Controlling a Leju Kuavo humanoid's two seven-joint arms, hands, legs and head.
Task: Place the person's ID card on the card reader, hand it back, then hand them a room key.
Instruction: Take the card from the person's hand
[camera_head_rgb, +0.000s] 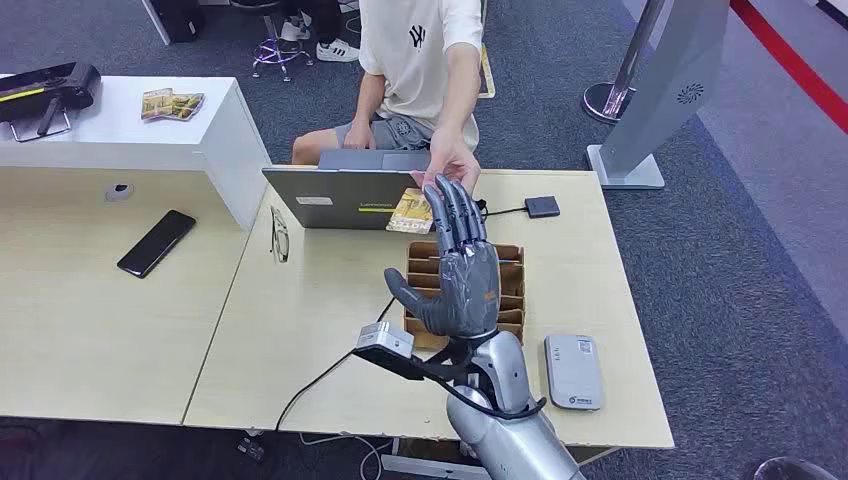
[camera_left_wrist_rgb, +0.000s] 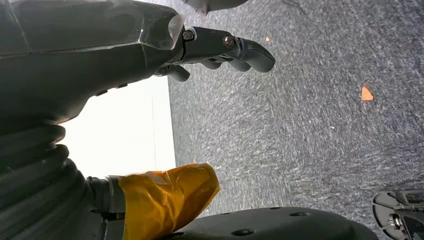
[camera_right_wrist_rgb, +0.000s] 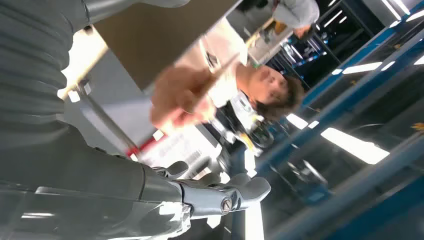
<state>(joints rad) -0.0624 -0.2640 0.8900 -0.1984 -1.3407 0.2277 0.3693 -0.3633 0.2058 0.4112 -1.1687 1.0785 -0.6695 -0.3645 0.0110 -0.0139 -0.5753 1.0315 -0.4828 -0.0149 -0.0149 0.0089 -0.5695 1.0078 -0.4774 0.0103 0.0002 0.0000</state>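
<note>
The right robot hand (camera_head_rgb: 458, 272) is raised, fingers extended and apart; the left robot hand (camera_left_wrist_rgb: 125, 45) hangs, fingers extended.

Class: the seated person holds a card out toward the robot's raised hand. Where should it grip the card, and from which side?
Probably the card's free near edge, approached from the robot's side by the right hand. The person's hand holds the far edge, and the card is thin and flat, so pinch across its faces.

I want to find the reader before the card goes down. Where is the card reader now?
In the head view, the card reader lies flat near the table's front right corner, right of the robot's raised right hand and the wooden slotted box.
</note>
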